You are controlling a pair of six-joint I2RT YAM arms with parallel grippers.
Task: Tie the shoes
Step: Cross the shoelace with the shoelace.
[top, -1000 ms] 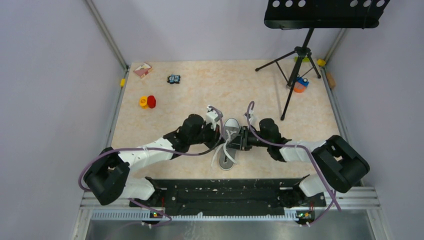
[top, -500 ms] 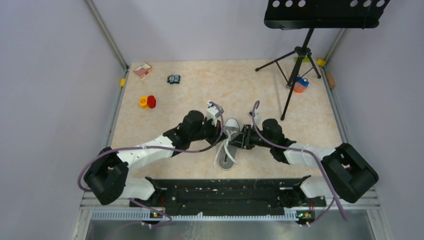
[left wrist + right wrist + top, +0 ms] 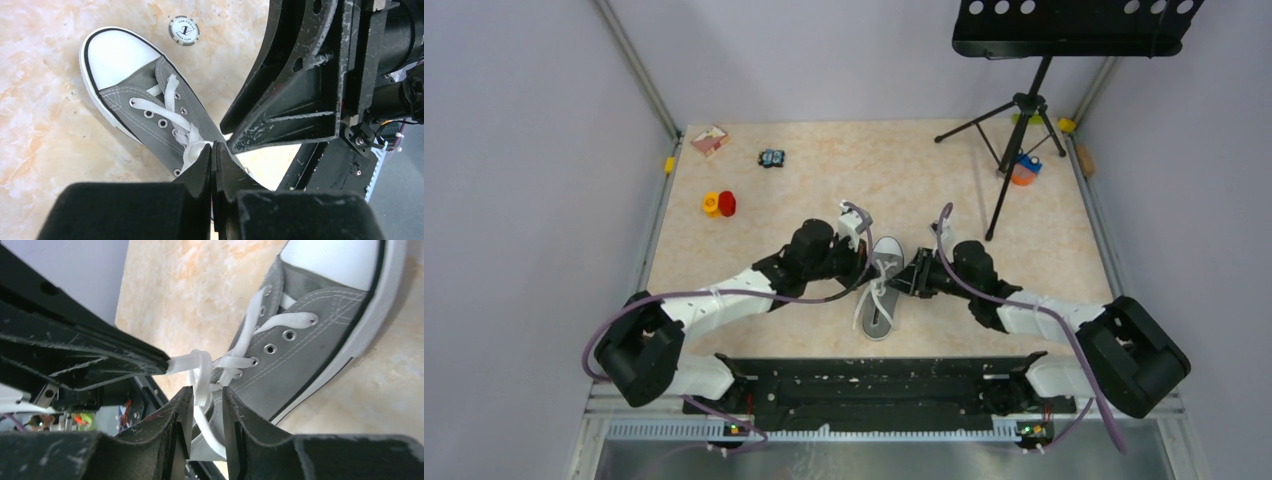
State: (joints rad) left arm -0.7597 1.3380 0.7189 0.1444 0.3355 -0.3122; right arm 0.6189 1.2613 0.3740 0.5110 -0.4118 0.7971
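Note:
The grey sneaker (image 3: 881, 312) lies mid-table with its white toe cap pointing away, and it shows in the left wrist view (image 3: 145, 107) and the right wrist view (image 3: 310, 345). My left gripper (image 3: 865, 266) is at the shoe's left side, its jaws shut on a white lace (image 3: 192, 145) near the top eyelets. In the right wrist view its tip holds that lace end (image 3: 175, 364). My right gripper (image 3: 905, 283) is at the shoe's right side. Its jaws stand narrowly open around a hanging lace loop (image 3: 202, 385).
A poker chip (image 3: 184, 30) lies just right of the toe. Yellow and red pieces (image 3: 719, 204), a small card (image 3: 709, 139) and a small dark object (image 3: 771, 158) sit far left. A tripod stand (image 3: 1022, 140) and an orange object (image 3: 1024, 171) are far right. A black rail (image 3: 874, 375) runs along the near edge.
The right arm's elbow has swung out to the right while its gripper stayed at the shoe and tilted. The left gripper has shifted slightly forward along the shoe.

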